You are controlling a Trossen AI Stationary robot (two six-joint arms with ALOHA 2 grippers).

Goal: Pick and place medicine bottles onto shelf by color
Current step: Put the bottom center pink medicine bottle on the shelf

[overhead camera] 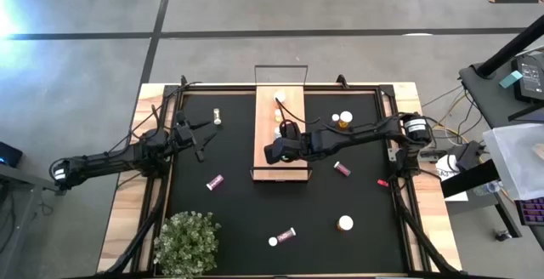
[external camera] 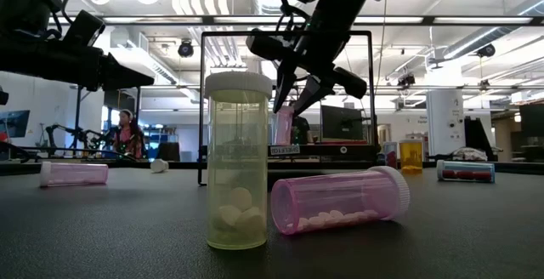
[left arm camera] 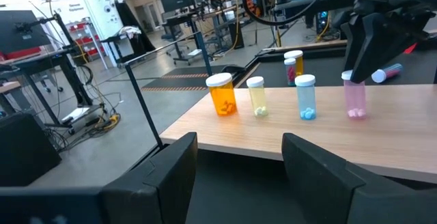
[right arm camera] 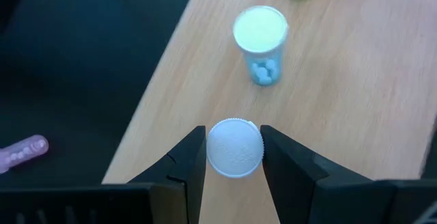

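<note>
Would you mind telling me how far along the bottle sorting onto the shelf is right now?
Done: an orange bottle, a yellowish bottle and a blue bottle stand in a row on the shelf.
In hand: the right end effector is shut on a pink bottle at the row's end.
Left: several bottles remain on the mat, including a lying pink one. The left end effector waits open.

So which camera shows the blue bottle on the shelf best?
The left wrist view: the blue bottle stands side-on, cap and pills clear. The right wrist view shows it from above. In the high and low views I can't pick it out.
</note>
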